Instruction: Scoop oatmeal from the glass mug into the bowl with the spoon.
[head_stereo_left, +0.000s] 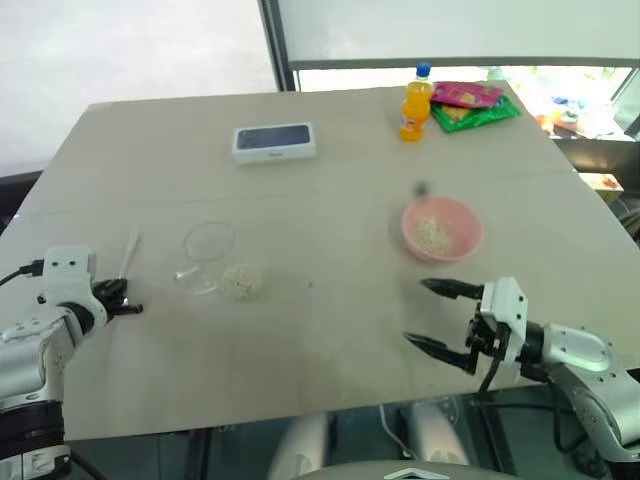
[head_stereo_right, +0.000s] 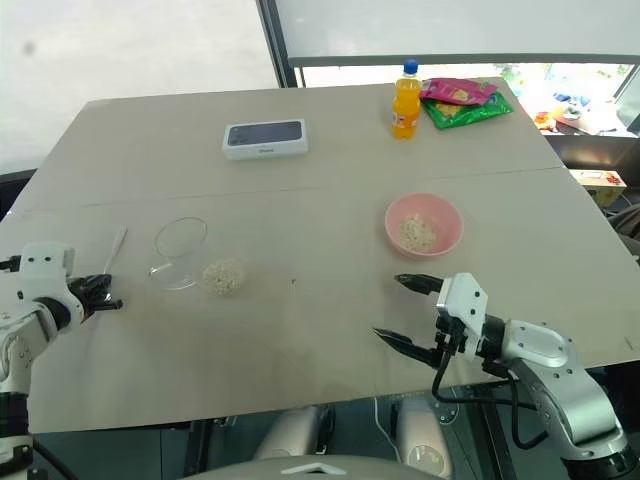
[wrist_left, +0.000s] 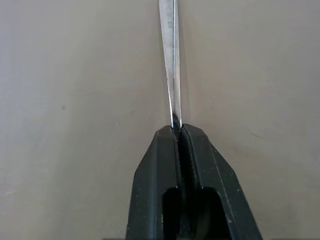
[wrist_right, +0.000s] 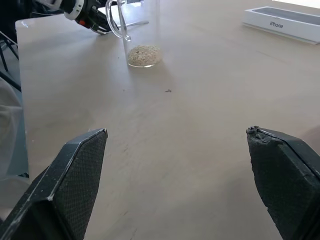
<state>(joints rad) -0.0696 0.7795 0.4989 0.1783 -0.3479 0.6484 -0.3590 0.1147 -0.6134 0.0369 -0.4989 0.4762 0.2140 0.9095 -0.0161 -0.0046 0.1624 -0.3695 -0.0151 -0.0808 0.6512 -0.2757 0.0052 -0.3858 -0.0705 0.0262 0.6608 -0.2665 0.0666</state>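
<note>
- Landmark: glass mug (head_stereo_right: 180, 252), small, clear, handled; stands on the table (head_stereo_right: 300, 330), upright as seen from the right wrist.
- Oatmeal (wrist_right: 143, 55): pale flaky heap at the bottom of the glass mug; a second portion already in the bowl (head_stereo_right: 423, 224). Judged light, loose, crumbly, prone to spilling off a tilted spoon.
- Bowl: pink, shallow, well to the robot's right of the glass mug, slightly farther back. Judged light plastic, liable to slide if knocked.
- Spoon (head_stereo_left: 129, 254): slim, shiny metal, flat on the table just to the robot's left of the glass mug, apart from it. Judged stiff, light, slippery; thin handle offers little bite, so a hold near the handle end, square across its flat, looks soundest.
- Left gripper (wrist_left: 176, 131): left of the glass mug, at the near end of the spoon; jaws pressed together on the handle's narrow neck, metal strip emerging from between the pads in the wrist view. Grip sits low on the handle; rotation in the pinch a fair risk during scooping.
- Right gripper (head_stereo_right: 405, 312): well to the right of the glass mug, nearer the bowl; jaws spread wide, nothing between them.
- Glass mug handling: judged rigid, fragile, smooth, easily tipped by the spoon; bracing by the wall or handle with the free gripper seems advisable.
- Also present, beyond the glass mug: white box (head_stereo_right: 265, 138), orange bottle (head_stereo_right: 405, 99), snack packets (head_stereo_right: 462, 100).
</note>
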